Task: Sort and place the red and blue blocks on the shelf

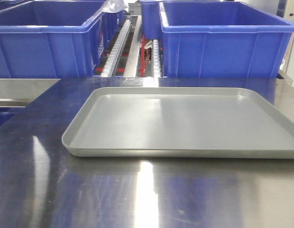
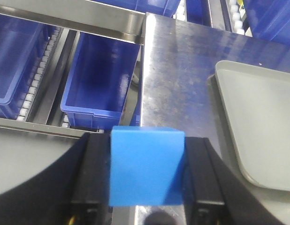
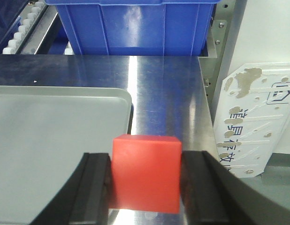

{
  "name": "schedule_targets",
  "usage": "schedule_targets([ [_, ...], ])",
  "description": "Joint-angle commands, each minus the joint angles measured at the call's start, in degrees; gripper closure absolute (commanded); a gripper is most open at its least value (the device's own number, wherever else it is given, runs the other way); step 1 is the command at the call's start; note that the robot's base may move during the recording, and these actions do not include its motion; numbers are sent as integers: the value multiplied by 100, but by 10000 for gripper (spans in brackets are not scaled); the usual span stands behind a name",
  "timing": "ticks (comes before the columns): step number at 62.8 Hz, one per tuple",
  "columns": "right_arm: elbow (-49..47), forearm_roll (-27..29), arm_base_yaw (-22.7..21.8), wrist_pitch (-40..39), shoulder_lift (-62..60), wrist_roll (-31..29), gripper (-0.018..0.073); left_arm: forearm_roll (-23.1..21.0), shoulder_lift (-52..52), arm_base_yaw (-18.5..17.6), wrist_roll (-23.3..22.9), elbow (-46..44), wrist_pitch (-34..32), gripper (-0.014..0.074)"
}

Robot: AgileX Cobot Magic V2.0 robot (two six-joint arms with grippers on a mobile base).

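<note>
Left gripper (image 2: 146,176): clamped on blue block (image 2: 146,161), bin (image 2: 100,77) at 11 o'clock.
Right gripper (image 3: 145,180): clamped on red block (image 3: 146,168), bin (image 3: 131,26) at 12 o'clock.
Likely held apart for separate shelving.

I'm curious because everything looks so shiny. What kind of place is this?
Probably a factory or warehouse sorting station: big blue bins sit on a steel shelf with rollers, and a grey tray lies on a steel table.

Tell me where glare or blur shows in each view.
Front view: a bright glare streak on the steel tabletop, before the grey tray. Left wrist view: the blue block looks slightly soft. Right wrist view: a glare streak on the tabletop beyond the red block.
</note>
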Motion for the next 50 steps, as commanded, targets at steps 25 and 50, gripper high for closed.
schedule_targets([
  [25, -163, -41, -38, -502, 4, -6, 503, 116, -290, 6, -34, -47, -515, 472],
  [50, -163, -41, -38, -502, 4, -6, 503, 196, -290, 6, -34, 8, -556, 472],
])
